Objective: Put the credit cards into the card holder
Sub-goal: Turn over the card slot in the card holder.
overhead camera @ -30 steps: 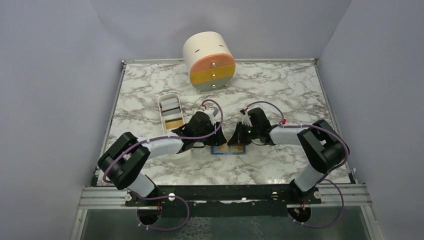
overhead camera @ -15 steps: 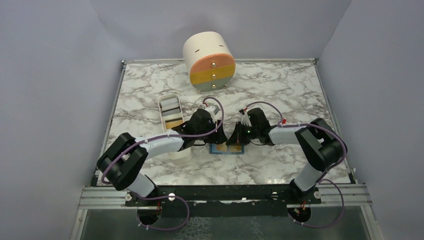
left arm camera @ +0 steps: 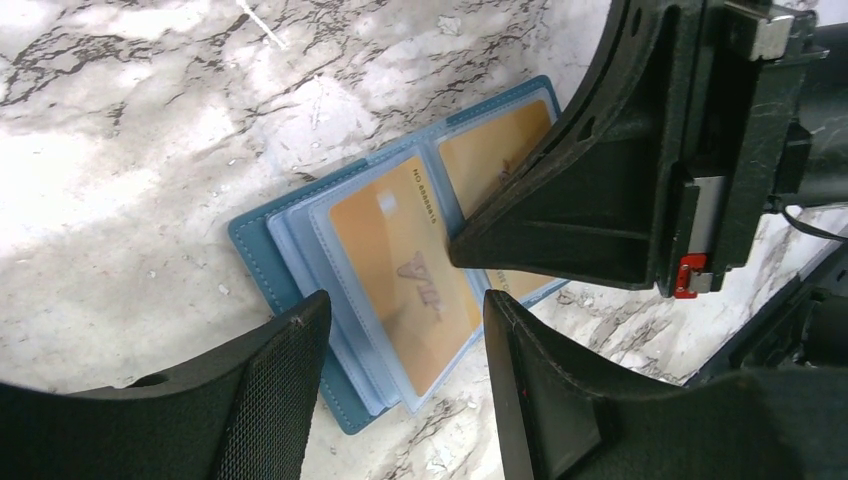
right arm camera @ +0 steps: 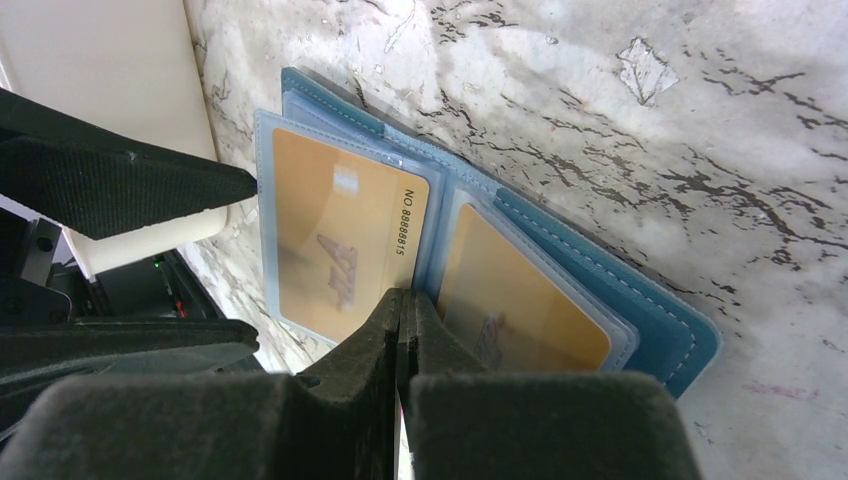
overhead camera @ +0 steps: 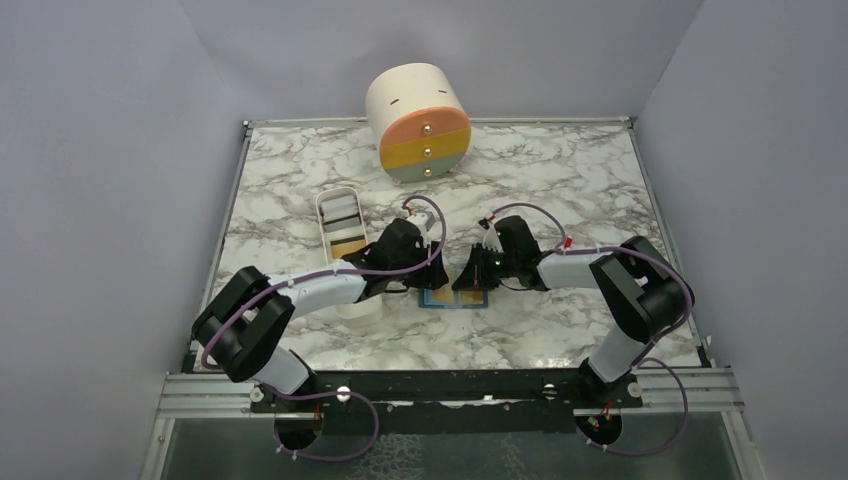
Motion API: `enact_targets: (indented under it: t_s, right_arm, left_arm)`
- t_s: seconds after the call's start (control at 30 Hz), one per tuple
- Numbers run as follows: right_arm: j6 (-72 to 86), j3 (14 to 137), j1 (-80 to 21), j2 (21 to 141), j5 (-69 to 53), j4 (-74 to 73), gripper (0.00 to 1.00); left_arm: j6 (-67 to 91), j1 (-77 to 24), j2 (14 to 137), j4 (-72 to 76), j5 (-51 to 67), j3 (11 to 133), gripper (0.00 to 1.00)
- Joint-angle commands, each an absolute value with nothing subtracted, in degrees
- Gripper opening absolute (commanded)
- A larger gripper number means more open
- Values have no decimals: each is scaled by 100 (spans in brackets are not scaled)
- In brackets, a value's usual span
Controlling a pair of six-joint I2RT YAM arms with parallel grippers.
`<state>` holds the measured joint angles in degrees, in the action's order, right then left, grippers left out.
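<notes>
The blue card holder [overhead camera: 455, 299] lies open on the marble, between the two arms. Two gold credit cards sit in its clear sleeves, one on the left page [right arm camera: 335, 240] and one on the right page [right arm camera: 525, 305]. My right gripper [right arm camera: 402, 300] is shut, its tips pressing down at the fold between the pages. My left gripper [left arm camera: 405, 315] hovers open over the holder's [left arm camera: 255, 245] near edge, with the sleeved gold card [left arm camera: 400, 260] below the gap and nothing held. In the top view the left gripper [overhead camera: 422, 287] and right gripper [overhead camera: 468, 281] nearly meet.
A long white tray [overhead camera: 325, 215] with more cards, a gold one [overhead camera: 350, 246] among them, stands just left of my left wrist. A cream cylinder with orange, yellow and grey drawers [overhead camera: 420, 125] stands at the back. Grey walls enclose the table.
My left gripper has drawn back a little toward the tray and its jaws have widened slightly. The right gripper stays shut on the holder's fold.
</notes>
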<state>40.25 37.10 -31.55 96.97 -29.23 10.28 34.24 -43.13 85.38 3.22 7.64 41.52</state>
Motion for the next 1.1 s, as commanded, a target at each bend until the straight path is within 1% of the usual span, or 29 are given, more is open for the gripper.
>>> enact_targets:
  t_s: [0.0,0.2,0.37,0.53,0.7,0.83,1.07]
  right_arm:
    - [3867,3533,-3199,9889,-2499,572,1]
    - [3871,3509,-3199,9872,-2503,589,1]
    - [3880,3491,-3199,9920,-2644,744,1]
    - [3861,3555,-3199,9911,-2641,769,1]
    - [3862,3523,-3199,9972,-2635,784,1]
    - [3842,3492,-3199,9971,-2615,811,1]
    - [3854,3506,-3199,9974,-2618,823,1]
  left_arm:
    - [3683,-4289,8512,917,1139,3957,59]
    - [3831,-4283,8690,1098,1383,3925,53]
    - [3961,-4285,8578,1205,1555,3952,51]
    - [3998,-4284,8368,1145,1522,3981,51]
    - [3715,-4265,8161,705,996,3968,55]
    - [3549,-4254,8250,192,433,4132,56]
    - [3583,-4254,8463,371,548,4115,57]
